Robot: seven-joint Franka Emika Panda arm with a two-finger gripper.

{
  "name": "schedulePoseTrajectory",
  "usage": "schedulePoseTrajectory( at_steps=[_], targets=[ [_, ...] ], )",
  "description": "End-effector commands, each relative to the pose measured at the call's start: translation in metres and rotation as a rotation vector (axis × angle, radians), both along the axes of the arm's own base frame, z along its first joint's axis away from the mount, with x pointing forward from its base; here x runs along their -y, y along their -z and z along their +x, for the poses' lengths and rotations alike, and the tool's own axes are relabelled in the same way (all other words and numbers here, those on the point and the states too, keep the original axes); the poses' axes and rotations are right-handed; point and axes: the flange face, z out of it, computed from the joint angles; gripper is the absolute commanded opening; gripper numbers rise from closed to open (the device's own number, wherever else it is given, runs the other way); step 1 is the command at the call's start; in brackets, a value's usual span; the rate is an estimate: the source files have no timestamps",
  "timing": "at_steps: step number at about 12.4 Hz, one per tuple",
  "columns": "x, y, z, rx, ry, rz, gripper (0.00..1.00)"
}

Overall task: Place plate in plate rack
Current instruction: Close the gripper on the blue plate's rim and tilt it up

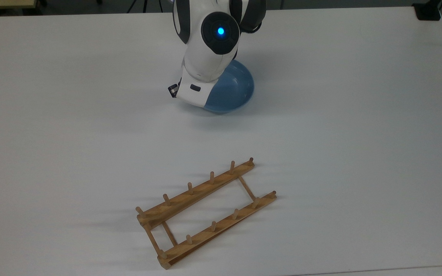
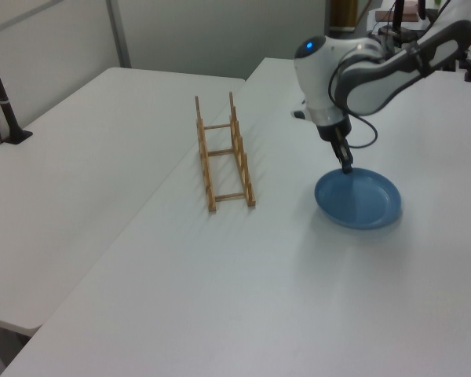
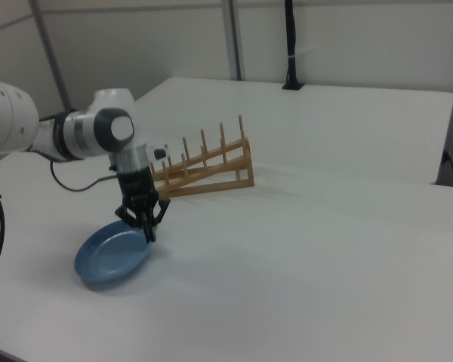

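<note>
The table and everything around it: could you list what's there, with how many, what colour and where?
plate: one, light blue, on the white table, one edge tipped up where the gripper has it; at the left view's right, apart from the rack.
plate rack: one, light-brown wood, two rails with upright pegs, no plate in it; near the top view's bottom edge.
table: white, carries plate and rack; a second white table adjoins it at the left view's left.
black pole: one, clamped at the far table edge in the right view.
robot arm: one, white and dark grey, blue light on it.
gripper: one, black, shut on the plate's rim.
</note>
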Motion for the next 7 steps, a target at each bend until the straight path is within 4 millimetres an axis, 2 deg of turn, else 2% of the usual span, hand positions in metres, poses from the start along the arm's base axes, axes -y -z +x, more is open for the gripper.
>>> schedulePoseTrajectory(
  at_steps=[1,2,4,5,7],
  targets=[
    [-0.004,-0.064,0.012,0.043,0.037,-0.016,0.0],
    [-0.005,-0.078,0.015,0.063,0.042,-0.01,0.0],
    [-0.006,-0.131,0.025,0.156,0.057,0.02,0.0],
    [-0.006,-0.162,0.034,0.23,0.102,0.029,0.0],
    [-0.001,-0.203,0.044,0.365,0.256,0.026,0.0]
  ],
)
